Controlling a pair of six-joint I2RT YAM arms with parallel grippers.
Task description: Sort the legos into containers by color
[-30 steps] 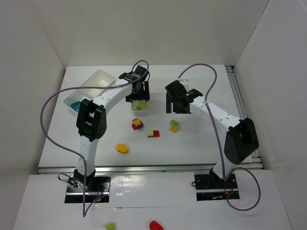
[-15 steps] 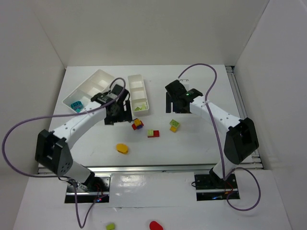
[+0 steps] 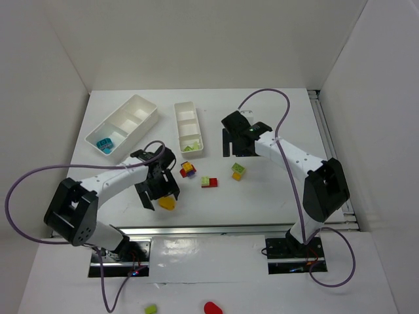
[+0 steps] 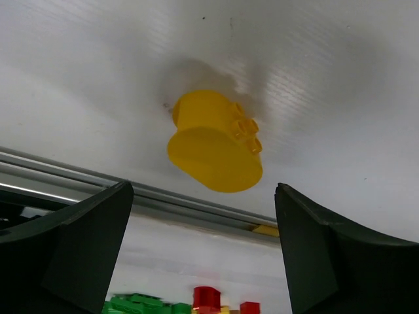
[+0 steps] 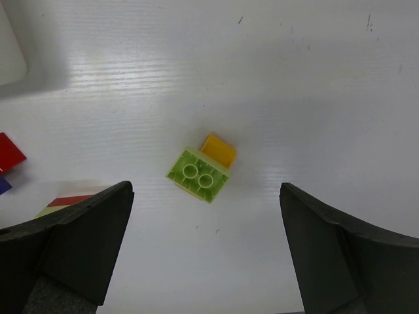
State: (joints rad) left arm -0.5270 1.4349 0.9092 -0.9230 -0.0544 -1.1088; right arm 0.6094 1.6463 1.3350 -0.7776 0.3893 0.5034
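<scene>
My left gripper is open and empty, low over a yellow-orange rounded lego near the table's front edge; in the left wrist view that lego lies just beyond my open fingers. My right gripper is open and empty above a lime green and yellow lego clump, which shows between its fingers. A multicoloured clump and a green and red pair lie mid-table. The wide tray holds a cyan lego. The narrow tray holds a green lego.
A metal rail runs along the table's front edge, close to the yellow lego. Beyond it, off the table, lie a green lego and a red lego. White walls close in the left, back and right sides.
My left arm has swung from over the narrow tray down to the front, above the yellow lego. A green lego now shows in the narrow tray. The right arm barely moved.
</scene>
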